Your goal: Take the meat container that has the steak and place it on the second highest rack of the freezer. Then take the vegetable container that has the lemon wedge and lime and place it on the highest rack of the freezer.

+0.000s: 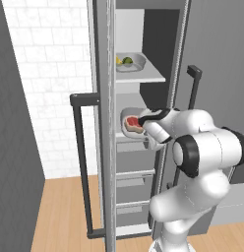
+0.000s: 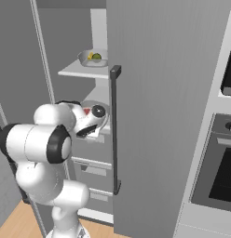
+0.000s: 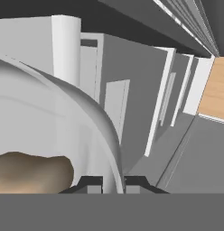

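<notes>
White brick wall and a wooden floor are seen beside the freezer (image 1: 105,147), whose door stands swung aside with its long dark bar handle (image 1: 80,162) toward the camera. Inside, the highest rack (image 1: 148,78) is seen well above the hand, and on it rests the vegetable container (image 1: 130,62) with the lemon wedge (image 1: 118,60) and the lime (image 1: 127,61) side by side in it.

Level with the hand, the second highest rack (image 2: 104,132) is seen just above the grey drawers (image 1: 135,162). The meat container (image 1: 129,120) is located at the front of this rack, directly ahead of the hand, and the steak (image 1: 132,123) lies in it, red on top with a pale edge.

The gripper (image 3: 113,182) is reached into the freezer at that rack. In the hand view its two fingertips (image 3: 91,184) are pressed close together on the thin curved rim of the meat container, with the rim passing between them; the tan edge of the steak is seen just to one side of the fingertips, inside the bowl. Whether the container rests on the rack or is held slightly above it cannot be told.
</notes>
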